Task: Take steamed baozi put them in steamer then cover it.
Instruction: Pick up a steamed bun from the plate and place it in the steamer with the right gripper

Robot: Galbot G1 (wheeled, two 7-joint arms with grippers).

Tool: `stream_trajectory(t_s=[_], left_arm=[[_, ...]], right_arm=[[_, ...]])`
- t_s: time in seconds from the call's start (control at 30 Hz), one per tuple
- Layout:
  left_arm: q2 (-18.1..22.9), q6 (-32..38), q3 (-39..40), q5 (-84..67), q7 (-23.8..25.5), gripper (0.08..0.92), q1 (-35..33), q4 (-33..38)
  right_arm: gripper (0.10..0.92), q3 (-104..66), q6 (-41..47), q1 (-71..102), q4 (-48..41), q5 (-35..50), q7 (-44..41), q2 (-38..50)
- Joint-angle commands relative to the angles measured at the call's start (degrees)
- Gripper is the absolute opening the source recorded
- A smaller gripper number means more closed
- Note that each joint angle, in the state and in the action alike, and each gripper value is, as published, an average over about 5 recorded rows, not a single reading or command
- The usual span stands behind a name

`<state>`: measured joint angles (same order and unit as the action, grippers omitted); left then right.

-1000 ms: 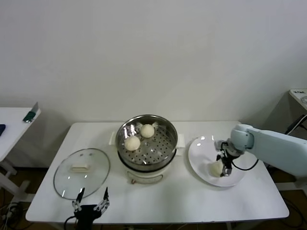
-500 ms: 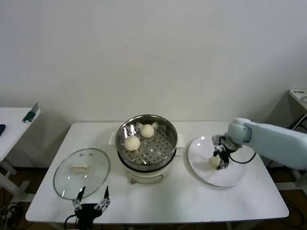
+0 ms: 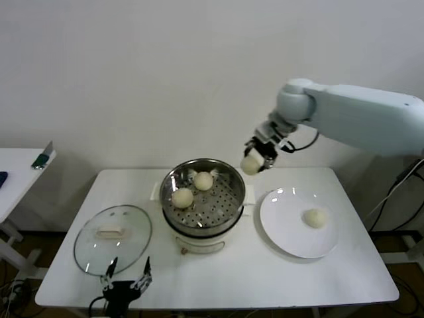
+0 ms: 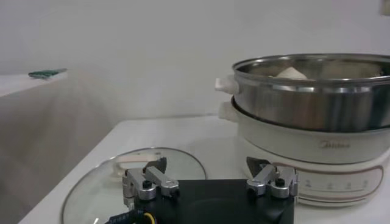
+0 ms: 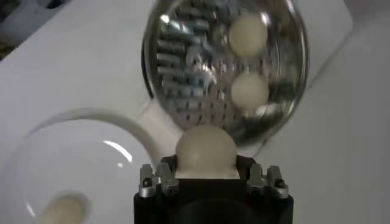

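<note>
Baozi: four, smooth, domed, cream-white. One [image 3: 250,164] clamped in the right pincer [image 3: 254,161], aloft just beside the steamer's [image 3: 203,197] rim; two [image 3: 183,197] [image 3: 203,180] inside the steamer; one [image 3: 316,217] on the plate [image 3: 281,225]. Cover [image 3: 112,238]: one, flat on the desk [image 3: 318,275]. Left pincer [image 3: 125,281]: spread wide, empty, near the cover.

Steamer [image 3: 203,193] shiny perforated metal; cover [image 3: 112,238] clear glass; baozi [image 3: 317,217] smooth, matt.
</note>
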<state>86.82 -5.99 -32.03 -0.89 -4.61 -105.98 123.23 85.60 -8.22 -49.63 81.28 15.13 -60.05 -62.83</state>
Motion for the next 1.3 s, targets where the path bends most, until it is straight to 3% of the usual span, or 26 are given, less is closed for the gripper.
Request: stream_trajectory(t_s=[0.03, 0.3, 0.87, 0.97, 1.1, 1.3], left_arm=[[0.2, 0.2, -0.1, -0.1, -0.1, 0.823, -0.3, 0.3], [0.5, 0.5, -0.2, -0.2, -0.2, 0.823, -0.6, 0.7], [0.5, 0.7, -0.7, -0.8, -0.4, 0.823, -0.6, 0.6], [0.4, 0.6, -0.7, -0.8, -0.4, 0.823, -0.6, 0.6], [0.4, 0.4, -0.7, -0.7, -0.4, 0.823, -0.6, 0.7], [0.3, 0.3, -0.6, -0.2, -0.3, 0.823, -0.6, 1.1]], right_arm=[[0.645, 1.2, -10.7, -0.4, 10.2, -9.6, 0.6, -12.7], [0.645, 2.2, -11.0, 8.6, 4.2, -16.7, 2.6, -15.5], [0.645, 1.5, -11.9, 15.7, -5.8, -22.9, 3.2, -18.6], [0.656, 1.6, -11.9, 15.7, -5.9, -21.7, 4.3, -18.5], [0.746, 0.9, -11.8, 13.8, -5.9, -17.9, 5.0, -17.4], [0.82, 0.5, -11.1, 5.0, -8.9, -2.8, 0.0, -11.7]])
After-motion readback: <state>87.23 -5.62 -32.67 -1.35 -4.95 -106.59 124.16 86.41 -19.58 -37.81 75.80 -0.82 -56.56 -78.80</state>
